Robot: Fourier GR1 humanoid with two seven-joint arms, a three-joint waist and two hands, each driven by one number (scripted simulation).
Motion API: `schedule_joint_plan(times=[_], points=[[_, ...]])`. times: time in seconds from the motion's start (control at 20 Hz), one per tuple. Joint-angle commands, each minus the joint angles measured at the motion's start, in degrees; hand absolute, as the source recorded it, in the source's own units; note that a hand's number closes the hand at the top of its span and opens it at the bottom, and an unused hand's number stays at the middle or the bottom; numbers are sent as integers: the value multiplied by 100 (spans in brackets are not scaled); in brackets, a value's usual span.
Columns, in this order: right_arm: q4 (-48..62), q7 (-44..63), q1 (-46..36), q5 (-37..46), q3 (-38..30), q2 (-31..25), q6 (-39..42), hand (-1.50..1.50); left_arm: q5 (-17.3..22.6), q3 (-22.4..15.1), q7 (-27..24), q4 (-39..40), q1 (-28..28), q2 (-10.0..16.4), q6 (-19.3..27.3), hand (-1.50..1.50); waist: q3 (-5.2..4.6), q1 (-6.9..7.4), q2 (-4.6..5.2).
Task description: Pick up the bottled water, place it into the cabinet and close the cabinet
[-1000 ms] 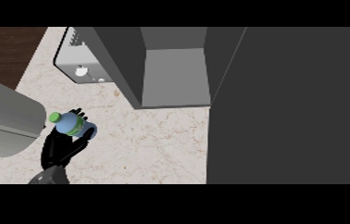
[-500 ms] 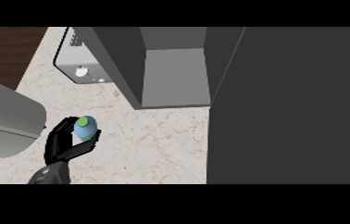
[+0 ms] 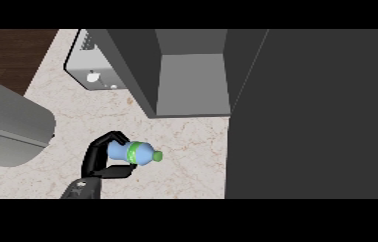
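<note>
While in the left hand, bottled water (image 3: 137,153) near edge of open cabinet (image 3: 192,83).

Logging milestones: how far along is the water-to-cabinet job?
Done: the left hand is curled round the bottled water. In hand: it lies on its side in that grasp over the counter, outside the open cabinet. Left: place it inside the cabinet and shut the door.
</note>
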Motion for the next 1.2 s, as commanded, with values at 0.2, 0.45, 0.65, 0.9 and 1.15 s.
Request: schedule_joint_plan(times=[0.2, 0.45, 0.65, 0.9, 1.15], points=[[-604, 23, 395, 84, -9, -270, -131, -150, -46, -513, 354, -619, 194, -602, -185, 150, -33, 95, -13], [-1124, 539, 220, 62, 24, -353, -273, -150, 793, -1400, 848, -805, -202, -616, -69, 150, -45, 79, 11], [-601, 66, 223, -15, -25, -290, -299, -150, 1533, -1971, 1770, -1711, -235, -619, 476, 150, -36, 88, -13], [-458, -109, 229, -277, -161, -379, -224, -150, 2323, -2973, 2713, -2119, -729, -621, 1421, 150, -41, 5, 17], [-609, -306, 503, -439, -383, -555, -147, -150, 3035, -3811, 3315, -2529, -1212, -622, 2454, 150, -43, -108, 29]])
